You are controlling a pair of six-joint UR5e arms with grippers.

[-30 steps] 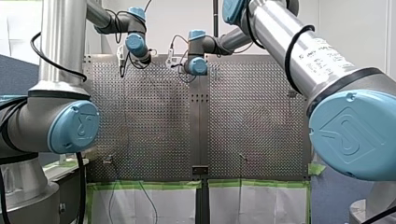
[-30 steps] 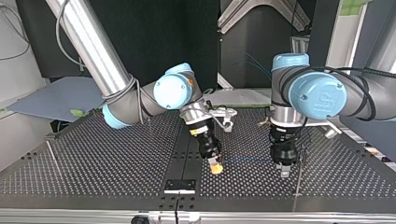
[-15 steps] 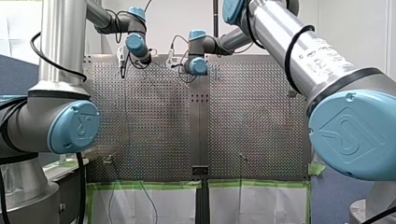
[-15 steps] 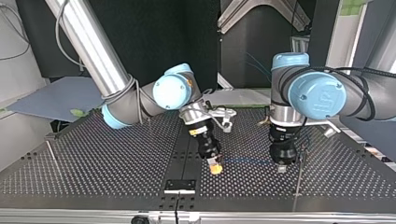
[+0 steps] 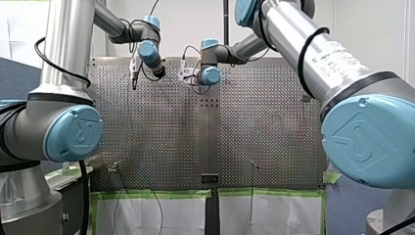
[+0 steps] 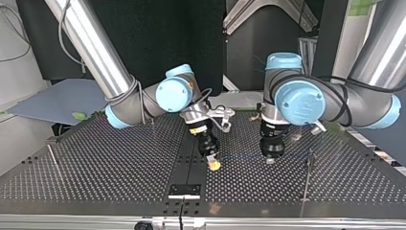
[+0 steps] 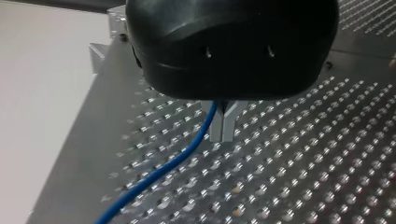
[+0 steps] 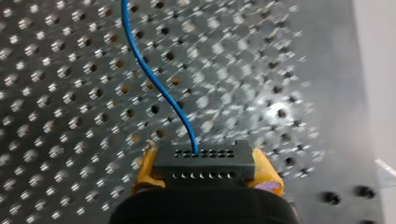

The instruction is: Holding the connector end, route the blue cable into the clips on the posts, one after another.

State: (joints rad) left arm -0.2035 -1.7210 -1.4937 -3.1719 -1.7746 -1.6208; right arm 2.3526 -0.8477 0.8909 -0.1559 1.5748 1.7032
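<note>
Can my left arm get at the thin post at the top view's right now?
Probably yes: my left gripper, shut on the blue cable, hangs near the post, with only bare table between them.

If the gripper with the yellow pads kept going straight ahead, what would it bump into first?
The perforated table. My right gripper points down at it, and the black connector it holds sticks out ahead, so that would touch first. How close is unclear.

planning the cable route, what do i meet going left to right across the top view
thin post → my right arm's hand → my left arm's hand → second thin post
</note>
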